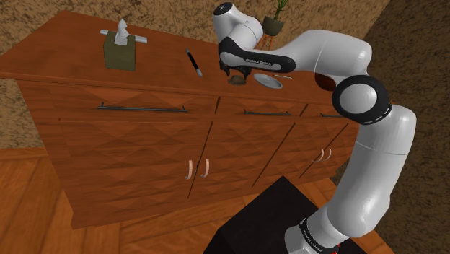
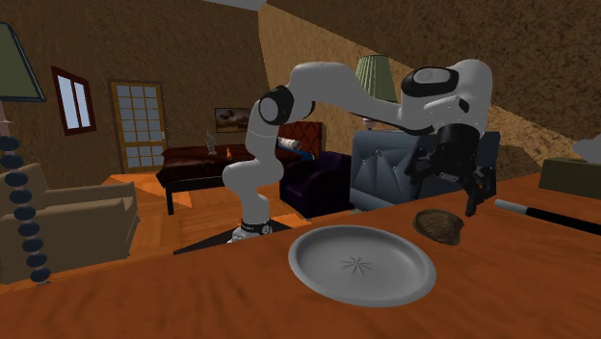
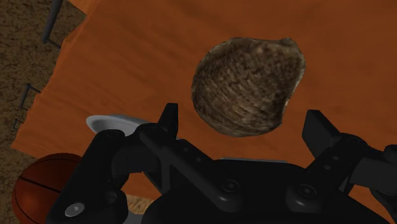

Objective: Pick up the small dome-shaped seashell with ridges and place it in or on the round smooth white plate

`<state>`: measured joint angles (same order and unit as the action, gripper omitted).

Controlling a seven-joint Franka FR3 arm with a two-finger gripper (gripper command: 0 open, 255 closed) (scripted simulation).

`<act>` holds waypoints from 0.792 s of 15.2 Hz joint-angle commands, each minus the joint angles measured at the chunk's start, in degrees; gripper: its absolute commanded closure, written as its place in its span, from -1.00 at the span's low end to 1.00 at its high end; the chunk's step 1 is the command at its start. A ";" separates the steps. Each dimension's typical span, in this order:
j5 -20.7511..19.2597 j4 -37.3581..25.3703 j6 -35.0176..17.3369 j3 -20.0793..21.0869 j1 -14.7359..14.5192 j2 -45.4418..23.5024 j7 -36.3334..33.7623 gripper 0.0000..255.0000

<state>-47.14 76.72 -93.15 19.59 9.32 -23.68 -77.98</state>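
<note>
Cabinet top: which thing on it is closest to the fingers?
The brown ridged shell, just under the open fingers; the plate, pen and tissue box lie farther away.

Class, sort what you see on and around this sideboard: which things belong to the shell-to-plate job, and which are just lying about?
Job: ridged seashell, round plate, pincer.
Lying about: tissue box, black pen, basketball, potted plant.

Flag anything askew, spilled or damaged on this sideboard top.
Nothing stands out: the seashell sits dome-up beside the plate, apart from it; the plate lies flat and whole; the tissue box stands upright; the black stick lies flat.
</note>
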 commanded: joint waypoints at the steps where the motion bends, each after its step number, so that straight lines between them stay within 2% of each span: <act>1: -0.04 1.58 -1.51 -0.21 0.73 0.27 -0.35 -1.00; 10: -0.11 2.52 -2.55 -0.38 1.23 0.30 -0.53 -1.00; 11: -0.11 2.52 -2.56 -0.38 1.23 0.30 -0.53 1.00; 12: -0.11 2.52 -2.56 -0.39 1.23 0.30 -0.52 1.00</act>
<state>-47.33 79.03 -95.74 19.30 10.47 -23.08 -78.52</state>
